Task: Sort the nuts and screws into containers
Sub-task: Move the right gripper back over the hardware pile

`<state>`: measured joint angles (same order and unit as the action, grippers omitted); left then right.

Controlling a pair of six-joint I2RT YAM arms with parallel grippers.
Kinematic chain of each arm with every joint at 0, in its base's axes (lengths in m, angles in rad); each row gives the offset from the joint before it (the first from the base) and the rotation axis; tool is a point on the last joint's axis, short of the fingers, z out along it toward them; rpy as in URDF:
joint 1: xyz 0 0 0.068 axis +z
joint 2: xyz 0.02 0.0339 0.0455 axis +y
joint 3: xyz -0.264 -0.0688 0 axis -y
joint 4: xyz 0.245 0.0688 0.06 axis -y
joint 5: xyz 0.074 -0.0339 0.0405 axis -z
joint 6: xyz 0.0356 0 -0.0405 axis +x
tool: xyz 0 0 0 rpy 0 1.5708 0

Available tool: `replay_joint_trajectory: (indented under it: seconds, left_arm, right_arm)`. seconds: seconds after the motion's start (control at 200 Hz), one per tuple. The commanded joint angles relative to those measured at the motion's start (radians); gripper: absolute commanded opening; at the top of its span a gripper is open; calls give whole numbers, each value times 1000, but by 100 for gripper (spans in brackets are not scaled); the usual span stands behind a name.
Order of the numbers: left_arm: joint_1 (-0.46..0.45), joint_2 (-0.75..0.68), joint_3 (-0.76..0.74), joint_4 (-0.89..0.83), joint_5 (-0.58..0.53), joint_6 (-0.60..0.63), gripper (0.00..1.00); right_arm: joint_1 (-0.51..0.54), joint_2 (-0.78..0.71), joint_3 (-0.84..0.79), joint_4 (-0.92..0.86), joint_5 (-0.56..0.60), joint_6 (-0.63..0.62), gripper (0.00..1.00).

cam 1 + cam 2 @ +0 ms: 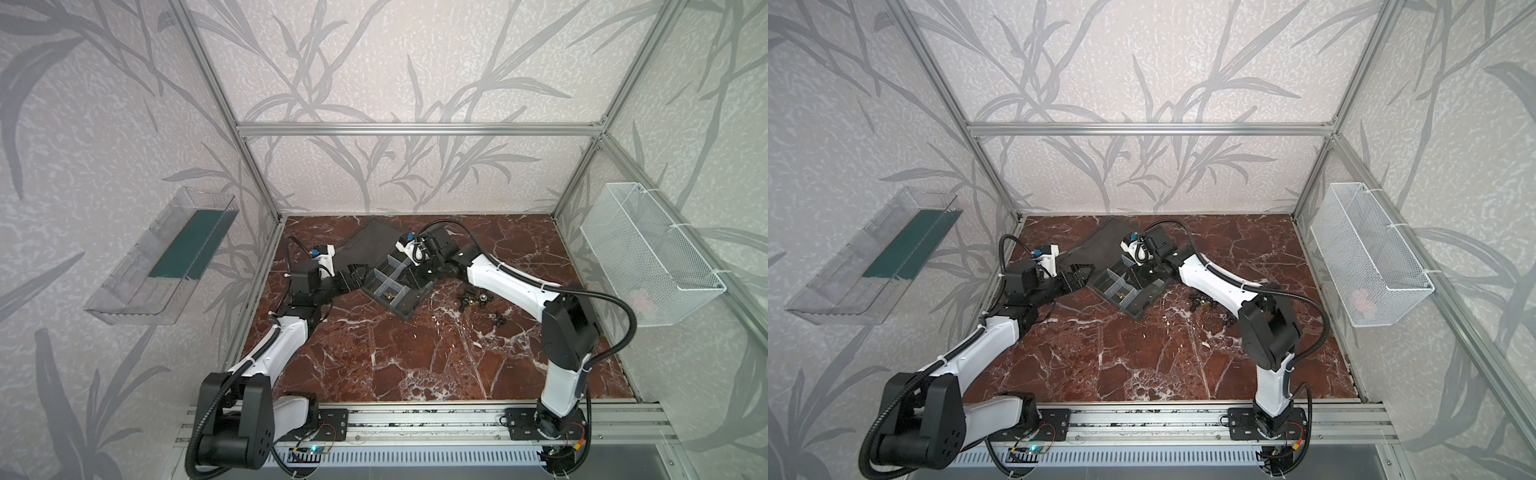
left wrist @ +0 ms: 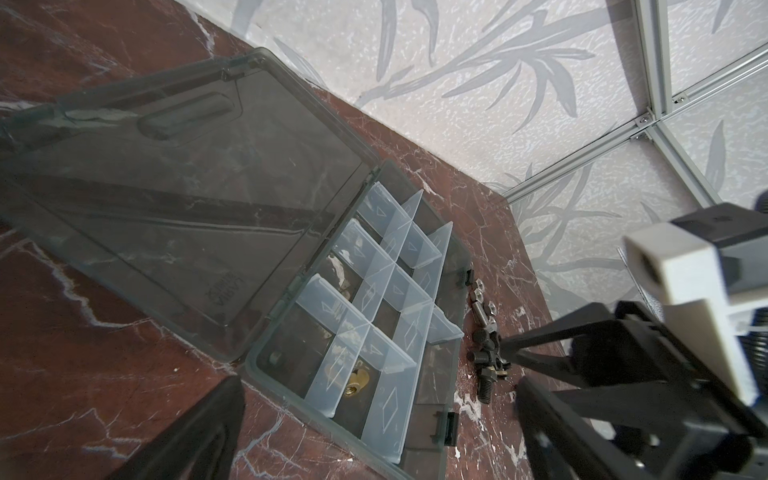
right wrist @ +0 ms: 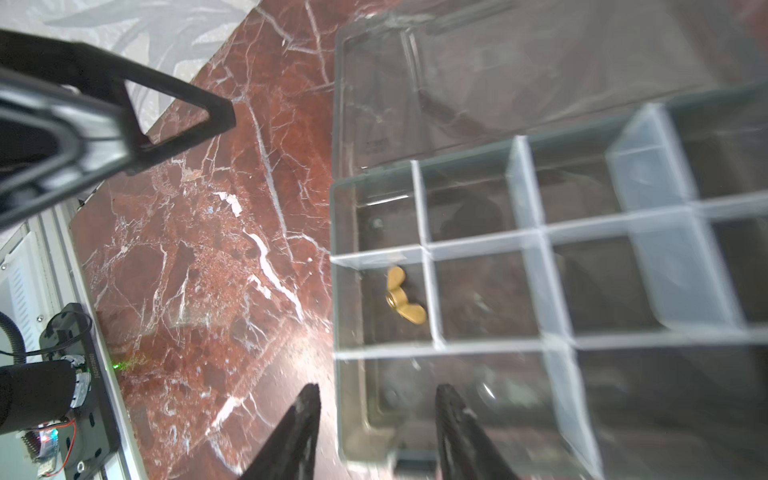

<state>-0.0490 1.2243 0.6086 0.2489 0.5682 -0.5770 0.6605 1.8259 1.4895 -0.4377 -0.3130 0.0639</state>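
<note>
Red-brown marble tabletop (image 1: 374,365) lies bare nearest you. Farther in, on your right, the screws (image 1: 473,300) sit loose on the marble just beside the organizer box (image 1: 405,313), with a few silver nuts (image 2: 478,290) in the same scatter. One brass wing nut (image 3: 405,297) lies in one of the containers (image 3: 482,246), a cell along the box's edge. Your right gripper (image 3: 378,388) hangs over the box with its fingers apart and empty. Your left gripper (image 1: 356,279) sits just beside the box's left side, fingers spread, holding nothing. Behind them, the lid (image 1: 370,245) lies open and flat.
</note>
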Motion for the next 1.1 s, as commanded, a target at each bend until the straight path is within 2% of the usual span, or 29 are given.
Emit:
replay_joint_trajectory:
  seconds: [0.0,0.21,0.355,0.49,0.725,1.1]
  left_arm:
    - [5,27,28,34,35,-19,100]
    - [-1,53,75,-32,37,-27,99]
    - [-6,80,132,-112,71,-43,100]
    - [-8,95,142,-114,104,-123,99]
    - [-11,108,190,-244,64,-112,99]
    - [-11,99,192,-246,64,-106,99]
  right_arm:
    - [-62,-92,-96,-70,74,-39,47]
    - [-196,-200,-226,-215,146,-89,48]
    - [-251,-164,-202,-393,277,-130,48]
    - [-257,-99,-172,-461,357,-136,48]
    - [-257,9,-166,-455,482,-134,48]
    - [-226,73,-184,-334,513,-171,47]
